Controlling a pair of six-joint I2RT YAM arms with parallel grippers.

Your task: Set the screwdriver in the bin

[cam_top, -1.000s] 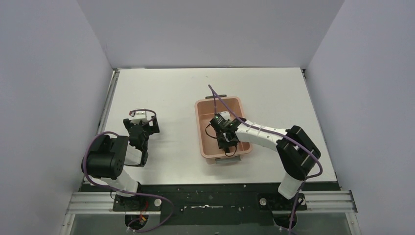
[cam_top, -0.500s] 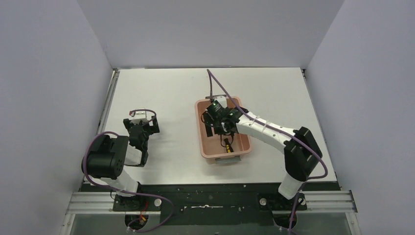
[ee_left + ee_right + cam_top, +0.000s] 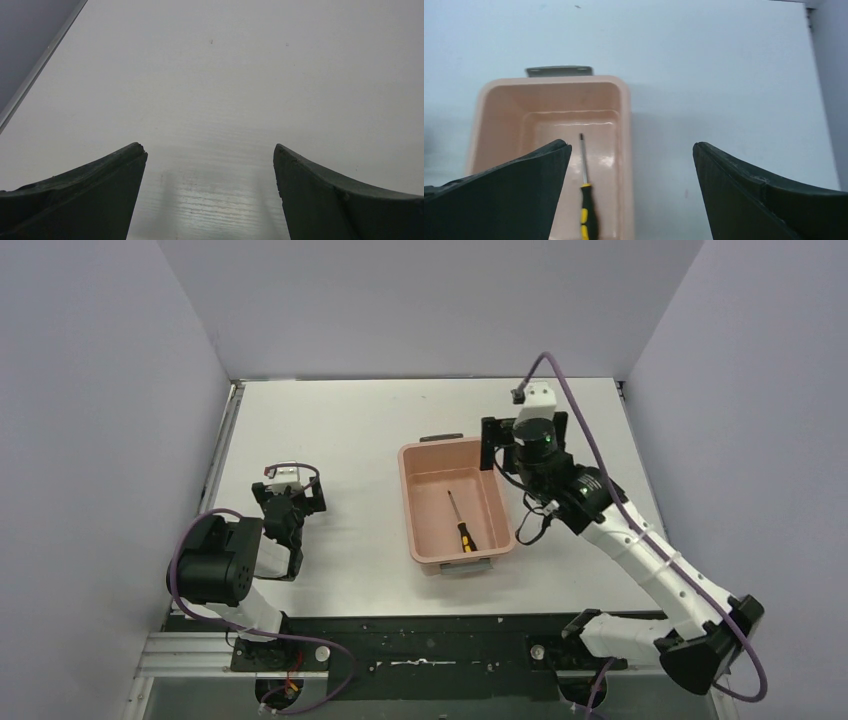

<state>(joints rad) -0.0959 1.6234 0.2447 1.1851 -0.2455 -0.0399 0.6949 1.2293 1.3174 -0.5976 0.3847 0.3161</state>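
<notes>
The screwdriver (image 3: 460,524), with its yellow-and-black handle, lies flat on the floor of the salmon-pink bin (image 3: 408,502), tip toward the far end. In the right wrist view the screwdriver (image 3: 587,202) lies free inside the bin (image 3: 626,115), just inside the left finger. My right gripper (image 3: 522,445) hangs open and empty above the table, off the bin's far right corner. Its jaws (image 3: 631,146) stand wide apart. My left gripper (image 3: 288,496) rests low at the left, open, with only bare table between its fingers (image 3: 209,147).
A dark grey handle (image 3: 441,437) sticks out of the bin's far end. Grey walls enclose the table on three sides. A metal rail (image 3: 222,455) runs along the left edge.
My right gripper opened and let the screwdriver go inside the bin, then rose and swung out to the far right. The left arm has not moved.
</notes>
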